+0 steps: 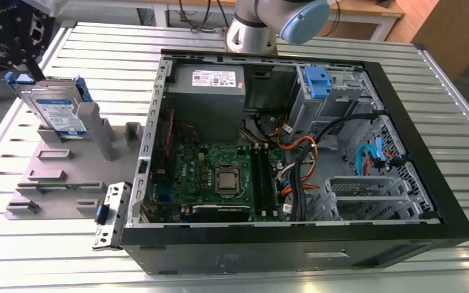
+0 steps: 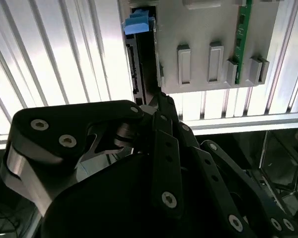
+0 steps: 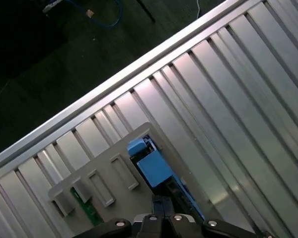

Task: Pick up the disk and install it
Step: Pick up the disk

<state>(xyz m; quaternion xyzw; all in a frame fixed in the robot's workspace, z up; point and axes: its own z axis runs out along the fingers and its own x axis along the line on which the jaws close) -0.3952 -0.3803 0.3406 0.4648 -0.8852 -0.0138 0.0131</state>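
We judge the pick-up is in hand: the disk [image 1: 58,113] stands upright in the grey stand [image 1: 65,168] beside the open computer case [image 1: 300,256], with the gripper [image 1: 25,73] at its top edge. We cannot tell whether it has hold. Lifting calls for a straight upward pull.

Silver disk [image 1: 59,115], blue-and-white label, blue rails, standing on edge in grey holder [image 1: 51,178]

Open computer case [image 1: 300,253] on slatted table [image 1: 39,262], grey fixture [image 1: 55,183] beside, motherboard [image 1: 210,159] inside
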